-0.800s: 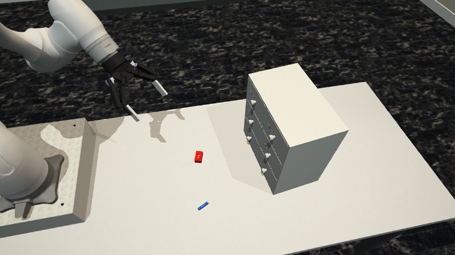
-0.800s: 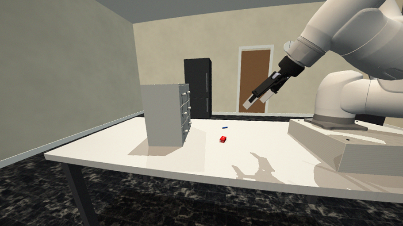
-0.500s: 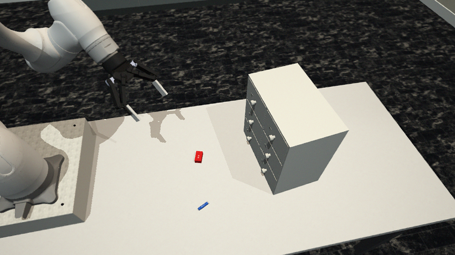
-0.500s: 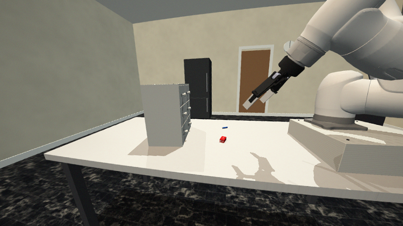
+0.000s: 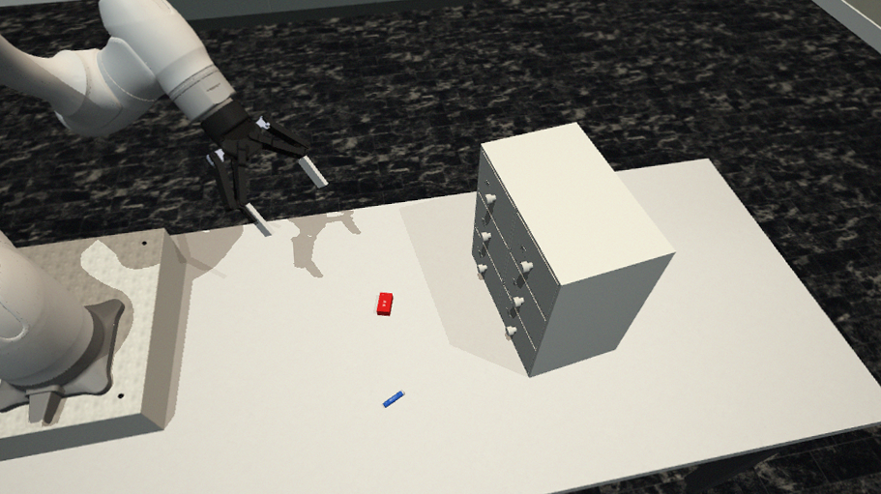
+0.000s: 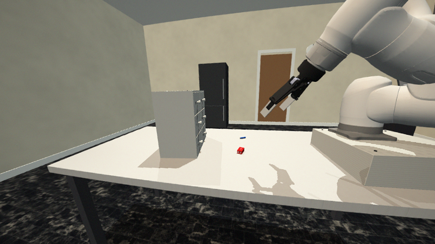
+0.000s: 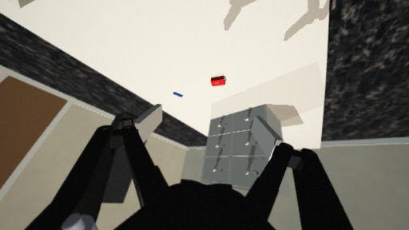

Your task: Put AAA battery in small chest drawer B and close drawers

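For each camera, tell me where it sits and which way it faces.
Top: high above, looking down at the table, chest, arm and open gripper.
Exterior: low beside the table, facing the door; the arm's base and the gripper show.
Wrist: behind the fingers, facing the chest's drawers.
All three share the blue battery, red block and chest.

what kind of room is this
Probably a plain indoor room used as a robot workspace: a white table bearing a white arm, a brown door, and a tall black fridge by the wall.
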Robot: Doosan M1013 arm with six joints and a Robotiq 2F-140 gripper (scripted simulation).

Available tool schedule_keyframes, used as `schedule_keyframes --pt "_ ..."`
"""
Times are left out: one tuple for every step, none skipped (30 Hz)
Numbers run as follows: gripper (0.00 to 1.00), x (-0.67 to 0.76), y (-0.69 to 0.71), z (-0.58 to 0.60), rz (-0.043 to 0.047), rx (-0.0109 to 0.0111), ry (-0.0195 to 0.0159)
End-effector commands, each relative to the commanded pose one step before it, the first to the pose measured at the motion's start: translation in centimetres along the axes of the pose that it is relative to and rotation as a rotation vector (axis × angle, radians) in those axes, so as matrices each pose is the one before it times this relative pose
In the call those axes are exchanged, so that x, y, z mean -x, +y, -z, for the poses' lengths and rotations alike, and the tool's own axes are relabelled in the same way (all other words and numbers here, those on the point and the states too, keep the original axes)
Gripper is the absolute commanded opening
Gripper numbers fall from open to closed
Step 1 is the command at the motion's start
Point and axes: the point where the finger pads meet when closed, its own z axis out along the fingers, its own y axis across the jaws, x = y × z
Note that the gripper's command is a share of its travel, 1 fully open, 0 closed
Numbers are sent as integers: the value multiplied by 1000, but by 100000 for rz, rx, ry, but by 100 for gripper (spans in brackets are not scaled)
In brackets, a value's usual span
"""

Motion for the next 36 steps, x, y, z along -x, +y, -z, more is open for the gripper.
schedule_keyframes --pt "100 2373 -663 -890 -7118 -6455 4952" --pt "100 1067 -225 -337 -3139 -2652 2293" --pt "100 1228 -224 -347 -3573 -2889 2718" --pt "100 1380 -208 -334 -3956 -3027 3142" --pt "100 0 0 0 0 0 0" --pt "100 1518 -174 -296 -4275 -3055 3550" --pt "100 1640 -125 -231 -4521 -2969 3927" --pt "100 0 0 0 0 0 0" --pt "100 0 0 0 0 0 0" --pt "100 0 0 0 0 0 0" --pt "100 1742 -63 -141 -4684 -2772 4255" --pt "100 1822 8 -29 -4761 -2474 4517" --pt "100 0 0 0 0 0 0" --pt "100 1875 82 101 -4748 -2095 4697" --pt "100 0 0 0 0 0 0" --pt "100 1899 156 240 -4647 -1660 4784" --pt "100 0 0 0 0 0 0" --pt "100 1891 222 379 -4465 -1198 4771" --pt "100 0 0 0 0 0 0" --pt "100 1851 278 509 -4208 -738 4656" --pt "100 0 0 0 0 0 0" --pt "100 1777 320 620 -3890 -312 4446" --pt "100 0 0 0 0 0 0" --pt "100 1672 345 703 -3524 58 4149" --pt "100 0 0 0 0 0 0" --pt "100 0 0 0 0 0 0" --pt "100 0 0 0 0 0 0" --pt "100 1539 355 752 -3126 351 3781" --pt "100 1382 347 763 -2710 557 3359" --pt "100 1207 326 736 -2291 673 2902" --pt "100 0 0 0 0 0 0" --pt "100 1020 292 674 -1880 704 2427" --pt "100 828 248 584 -1489 664 1953" --pt "100 639 199 474 -1125 569 1496" --pt "100 459 147 354 -797 441 1070" --pt "100 298 98 236 -512 300 693"
